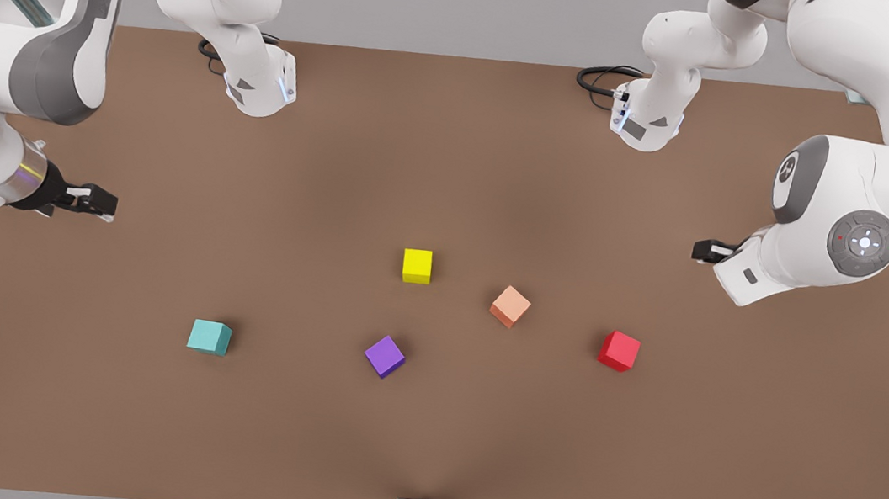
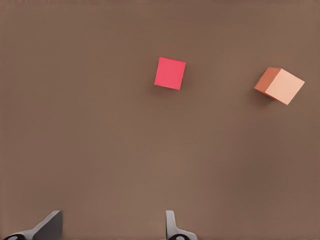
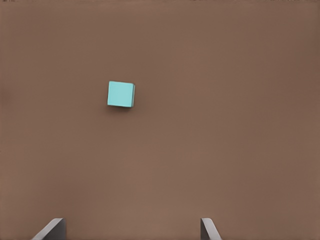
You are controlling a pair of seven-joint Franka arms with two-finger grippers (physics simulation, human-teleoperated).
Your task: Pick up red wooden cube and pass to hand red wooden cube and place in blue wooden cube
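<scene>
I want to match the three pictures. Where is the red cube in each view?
Front view: red cube at the front view's right, on the table.
Left wrist view: red cube ahead of the open left gripper.
Right wrist view: not in it.
Shared landmark: the salmon cube beside it.

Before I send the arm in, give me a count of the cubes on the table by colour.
Red wooden cube: 1
Blue wooden cube (teal): 1
Yellow cube: 1
Salmon-orange cube: 1
Purple cube: 1
Total: 5 cubes, all apart from one another on the brown table.
</scene>
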